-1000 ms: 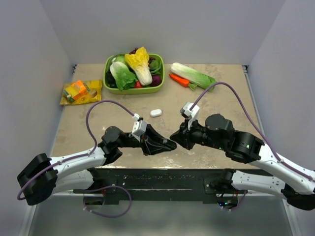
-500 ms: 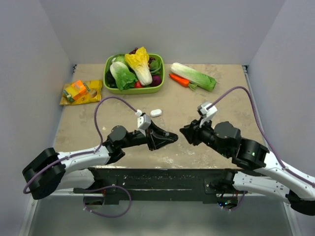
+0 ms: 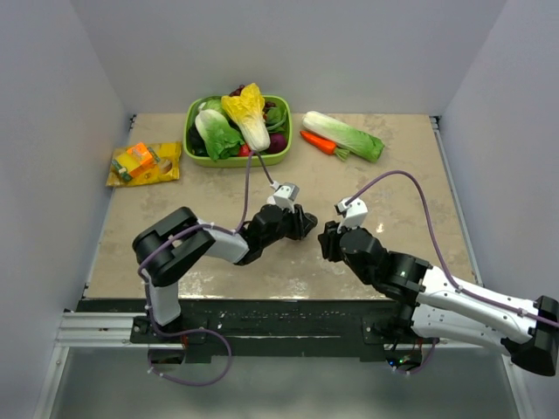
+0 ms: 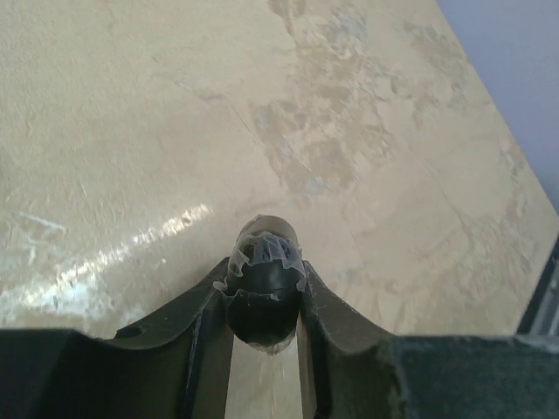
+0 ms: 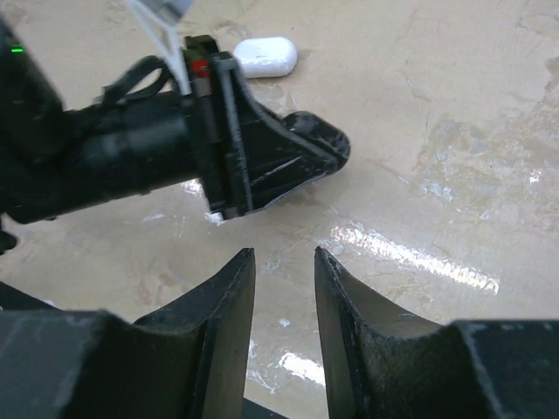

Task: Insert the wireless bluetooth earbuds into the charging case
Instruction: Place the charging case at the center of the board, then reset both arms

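Right now the left gripper (image 3: 302, 223) has its jaws pressed in on a small black earbud (image 4: 262, 292), pinched at their very tips over the beige marbled surface (image 3: 393, 175). The bud's long axis runs along the jaws. Its glossy rounded end (image 4: 265, 251) points outward, away from the gripper and past the jaw ends. The right gripper (image 5: 284, 262) sits near the left one, on its right. Its jaws are spread with nothing between them, and they face the left gripper's tips. The white oval charging case (image 5: 265, 55) lies flat on the surface just beyond the left gripper, with its long axis across the right wrist view. Its lid looks shut, though the case is too small there to be sure. At the back stands a green bowl (image 3: 231, 162) of vegetables.
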Available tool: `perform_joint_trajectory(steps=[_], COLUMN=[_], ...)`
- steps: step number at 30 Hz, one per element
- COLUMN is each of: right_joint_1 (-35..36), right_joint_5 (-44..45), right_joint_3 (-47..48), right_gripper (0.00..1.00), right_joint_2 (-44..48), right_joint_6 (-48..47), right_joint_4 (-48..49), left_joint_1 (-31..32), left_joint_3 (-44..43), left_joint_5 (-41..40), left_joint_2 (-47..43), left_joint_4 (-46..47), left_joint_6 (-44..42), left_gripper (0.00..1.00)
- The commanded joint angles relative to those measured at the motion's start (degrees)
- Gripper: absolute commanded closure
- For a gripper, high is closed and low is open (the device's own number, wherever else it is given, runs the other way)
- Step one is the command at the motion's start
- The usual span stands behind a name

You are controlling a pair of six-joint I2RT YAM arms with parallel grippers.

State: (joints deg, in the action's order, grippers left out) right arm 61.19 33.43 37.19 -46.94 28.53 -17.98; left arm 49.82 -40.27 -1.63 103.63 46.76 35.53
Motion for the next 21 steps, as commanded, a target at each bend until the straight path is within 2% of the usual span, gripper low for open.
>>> perform_joint_trajectory(steps=[1, 3, 5, 6, 7, 10, 14, 15, 21], right_joint_1=[0.07, 0.07, 0.07, 0.07, 0.07, -0.02, 0.07, 0.07, 0.07], right_joint_5=[0.76, 0.85, 0.94, 0.94, 0.94, 0.93, 1.46, 1.81, 3.31], right_joint_3=[0.95, 0.69, 0.34, 0.25, 0.25, 0.69, 1.57, 1.57, 1.39], right_gripper=[0.62, 0.62, 0.61, 0.61, 0.6, 0.59, 0.59, 0.58, 0.58], right_joint_2=[-0.43, -0.26, 0.53, 0.62, 0.79, 0.71, 0.97, 1.06, 2.37], right_joint_6=[1.96, 1.53, 1.44, 1.35, 1.26, 1.17, 1.17, 1.0, 0.82], right_joint_4=[4.0, 3.91, 3.91, 3.83, 3.74, 2.86, 1.28, 1.19, 0.4], left_joint_1=[-1.66, -2.36, -3.06, -3.24, -3.59, -3.94, -4.82, -5.26, -7.63], left_joint_3=[-6.57, -7.45, -7.98, -7.98, -7.98, -7.11, -4.04, -3.07, 5.11], left_joint_5=[-2.77, -2.77, -2.42, -2.33, -2.15, -2.06, -1.98, -2.06, -6.26], left_joint_2=[6.22, 8.33, 9.82, 10.09, 10.27, 10.1, 6.95, 5.97, -5.09], left_joint_4=[-1.94, -3.43, -4.83, -5.36, -5.8, -7.38, -10.45, -11.07, -17.4], left_joint_6=[2.35, 3.32, 3.84, 4.02, 4.28, 4.81, 5.34, 5.6, 6.92], left_gripper=[1.0, 1.0, 0.94, 0.89, 0.77, 0.61, 0.44, 0.01, 0.0])
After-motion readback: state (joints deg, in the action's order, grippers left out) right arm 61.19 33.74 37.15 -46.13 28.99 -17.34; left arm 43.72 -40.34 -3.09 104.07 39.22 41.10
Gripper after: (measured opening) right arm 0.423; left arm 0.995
